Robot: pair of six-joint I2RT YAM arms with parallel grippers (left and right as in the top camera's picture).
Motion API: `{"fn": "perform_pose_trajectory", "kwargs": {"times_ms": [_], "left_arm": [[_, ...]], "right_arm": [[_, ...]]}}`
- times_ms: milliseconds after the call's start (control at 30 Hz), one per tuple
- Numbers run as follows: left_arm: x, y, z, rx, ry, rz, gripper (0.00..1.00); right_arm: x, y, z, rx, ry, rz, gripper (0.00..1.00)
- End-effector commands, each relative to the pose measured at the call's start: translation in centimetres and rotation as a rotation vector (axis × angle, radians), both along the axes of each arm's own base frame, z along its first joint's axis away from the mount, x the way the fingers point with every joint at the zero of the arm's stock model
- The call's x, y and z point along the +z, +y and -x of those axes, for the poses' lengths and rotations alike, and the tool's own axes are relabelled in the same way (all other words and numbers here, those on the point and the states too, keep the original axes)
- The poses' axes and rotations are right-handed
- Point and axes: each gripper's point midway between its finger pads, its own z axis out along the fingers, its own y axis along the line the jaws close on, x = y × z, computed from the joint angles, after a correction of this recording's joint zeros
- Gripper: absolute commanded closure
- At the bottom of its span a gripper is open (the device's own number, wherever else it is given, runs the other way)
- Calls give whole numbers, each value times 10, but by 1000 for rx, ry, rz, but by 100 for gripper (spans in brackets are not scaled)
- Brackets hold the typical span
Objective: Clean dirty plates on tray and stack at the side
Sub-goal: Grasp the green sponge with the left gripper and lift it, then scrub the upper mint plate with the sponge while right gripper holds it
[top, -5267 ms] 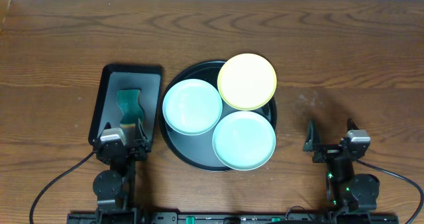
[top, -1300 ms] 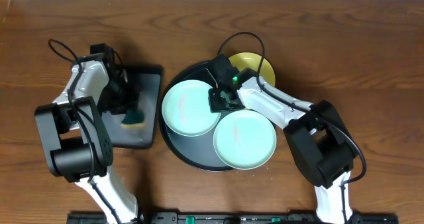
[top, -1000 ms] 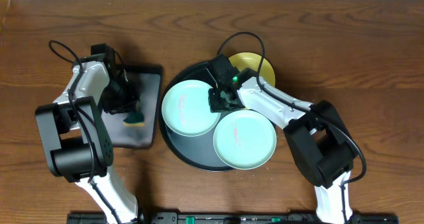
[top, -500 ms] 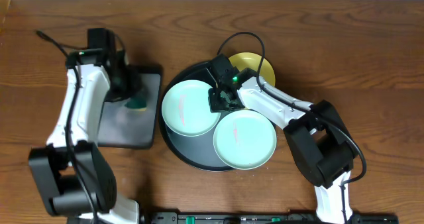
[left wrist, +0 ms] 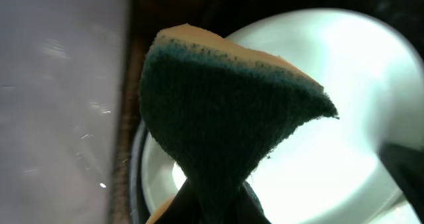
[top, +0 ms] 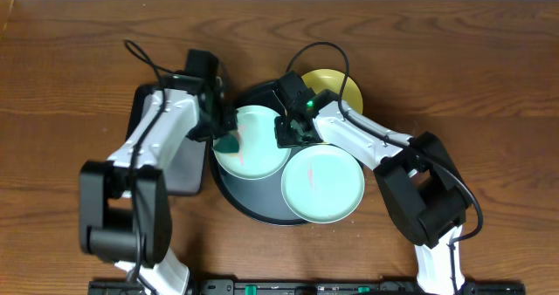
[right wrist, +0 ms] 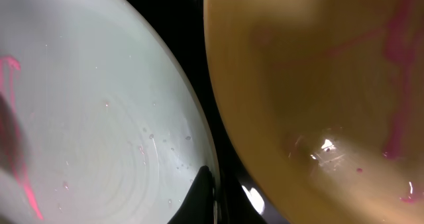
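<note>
"While the left gripper (top: 224,131) pinched the sponge (left wrist: 225,118) over the left mint plate (top: 260,142), which step was it?"
"Wiping, I'd judge. Next, press onto the pink smears (right wrist: 26,187). The right gripper (top: 293,131) sat at that rim, its grip unclear."
"And the tray (top: 253,209)?"
"It held three plates, the yellow plate (top: 342,87) overhanging."

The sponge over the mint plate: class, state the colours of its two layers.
The sponge has a dark green scouring face and a tan-orange backing, clearest in the left wrist view.

Green sponge (left wrist: 225,118) (tan-backed) over pale plate (left wrist: 351,111)
</note>
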Motion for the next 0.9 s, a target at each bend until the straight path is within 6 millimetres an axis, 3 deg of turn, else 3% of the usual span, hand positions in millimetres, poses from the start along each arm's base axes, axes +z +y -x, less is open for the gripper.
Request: {"fn": "perform_pose_trajectory", "kwargs": {"times_ms": [0, 200, 400, 533, 733, 833, 867], "left_arm": [[-22, -3, 4, 27, 54, -3, 93], [-49, -14, 13, 18, 143, 46, 92], [-35, -60, 17, -102, 144, 329, 93], [-31, -68, 15, -118, 134, 373, 92], [-34, -62, 12, -150, 107, 329, 92], [-46, -33, 9, -60, 118, 144, 93], [-49, -14, 10, 14, 131, 37, 92]], "right_arm": [[-14, -3, 3, 6, 14, 37, 99], [-14, -3, 3, 6, 14, 37, 99], [-13, -3, 2, 5, 11, 35, 99], [-13, -3, 2, 5, 10, 35, 99], [-13, -2, 2, 5, 7, 33, 99], [-13, -2, 2, 5, 7, 33, 99], [-13, -2, 1, 5, 7, 33, 99]]}}
